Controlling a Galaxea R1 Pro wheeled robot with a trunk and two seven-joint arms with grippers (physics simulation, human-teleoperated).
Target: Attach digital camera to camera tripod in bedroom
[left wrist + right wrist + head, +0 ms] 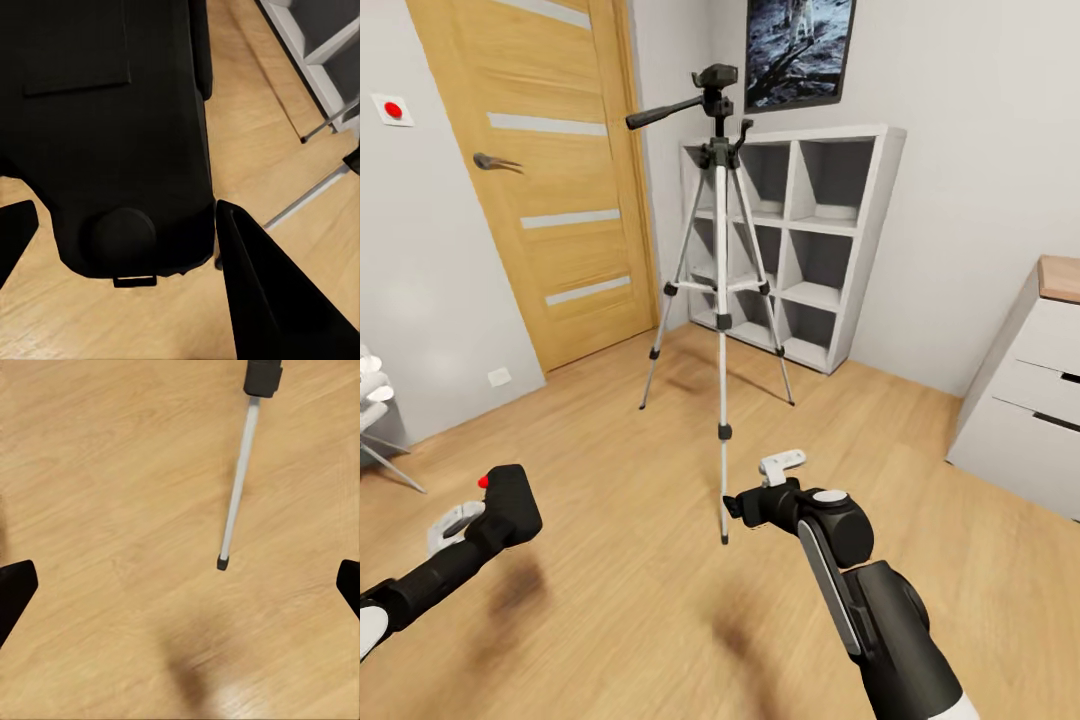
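The camera tripod (721, 300) stands on the wood floor in the middle of the bedroom, in front of me, with its black head (714, 88) and pan handle up top. The small black digital camera (510, 505), its red button facing up, is held low at the left by my left gripper (492, 528), which is shut on it. From the left wrist, the camera body (112, 135) sits between the dark fingers (277, 300). My right gripper (738, 505) is open just right of the nearest tripod leg (236, 487), whose foot (223, 562) rests on the floor.
A wooden door (550, 180) is at the back left. A white cube shelf (810, 240) stands behind the tripod. A white dresser (1030, 390) with a wood top is at the right. Pale furniture legs (375, 420) show at the left edge.
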